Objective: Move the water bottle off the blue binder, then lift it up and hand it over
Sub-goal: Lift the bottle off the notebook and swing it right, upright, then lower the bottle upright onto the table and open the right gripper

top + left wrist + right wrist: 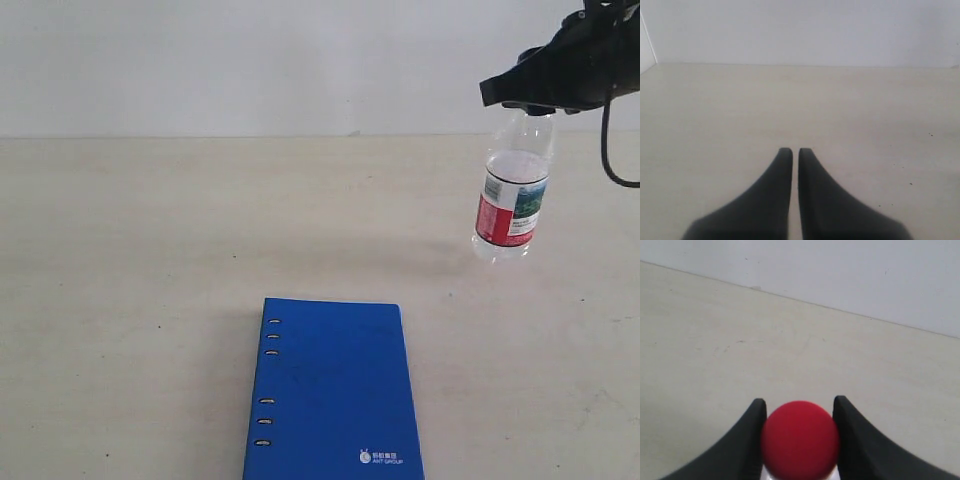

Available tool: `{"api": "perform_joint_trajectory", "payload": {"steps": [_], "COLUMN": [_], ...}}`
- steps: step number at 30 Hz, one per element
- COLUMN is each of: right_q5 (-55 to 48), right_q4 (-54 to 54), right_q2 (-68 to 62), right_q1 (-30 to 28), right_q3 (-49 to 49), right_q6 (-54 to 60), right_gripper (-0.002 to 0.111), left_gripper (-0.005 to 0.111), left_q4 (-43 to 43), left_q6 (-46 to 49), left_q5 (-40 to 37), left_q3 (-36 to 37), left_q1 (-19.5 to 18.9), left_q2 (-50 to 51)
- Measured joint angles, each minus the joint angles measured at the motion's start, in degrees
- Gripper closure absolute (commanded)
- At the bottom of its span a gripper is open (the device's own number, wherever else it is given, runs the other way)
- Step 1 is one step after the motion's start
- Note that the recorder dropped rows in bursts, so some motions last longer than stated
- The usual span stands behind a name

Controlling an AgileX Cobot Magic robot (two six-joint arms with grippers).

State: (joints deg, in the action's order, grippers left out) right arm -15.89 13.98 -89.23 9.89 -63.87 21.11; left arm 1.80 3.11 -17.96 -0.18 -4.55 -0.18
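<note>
**Bottle Upright, Binder Flat**

Across the pale worktop [120, 250], midway along the near edge: blue binder [335, 390] lying flat, rivets down its left side, cover in full view. Above the right side, toward the far edge and close to the surface: water bottle [512, 195] hanging upright, pinched at its red cap [800, 440] by the right gripper [799, 404]. Left gripper [795, 150] clenched, fingertips almost touching, grasping nothing.
</note>
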Motion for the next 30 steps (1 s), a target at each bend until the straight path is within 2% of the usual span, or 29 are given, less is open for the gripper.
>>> {"api": "perform_joint_trajectory", "payload": {"steps": [6, 16, 24, 30], "right_q5": [-1.46, 1.7, 3.43, 9.54], "right_q4": [4.51, 19.3, 21.57, 24.55], "right_q2": [0.0, -0.02, -0.02, 0.09], "right_q1": [-0.02, -0.02, 0.85, 2.7], "right_q3": [0.0, 3.33, 3.95, 3.95], "right_q6": [4.06, 22.32, 28.77, 32.08], "right_gripper": [0.108, 0.108, 0.108, 0.108], "left_gripper": [0.102, 0.102, 0.102, 0.102], "left_q4": [0.0, 0.0, 0.0, 0.0], "left_q6": [0.0, 0.0, 0.0, 0.0], "left_q5": [0.0, 0.0, 0.0, 0.0], "left_q3": [0.0, 0.0, 0.0, 0.0], "left_q1": [0.0, 0.0, 0.0, 0.0], "left_q2": [0.0, 0.0, 0.0, 0.0]}}
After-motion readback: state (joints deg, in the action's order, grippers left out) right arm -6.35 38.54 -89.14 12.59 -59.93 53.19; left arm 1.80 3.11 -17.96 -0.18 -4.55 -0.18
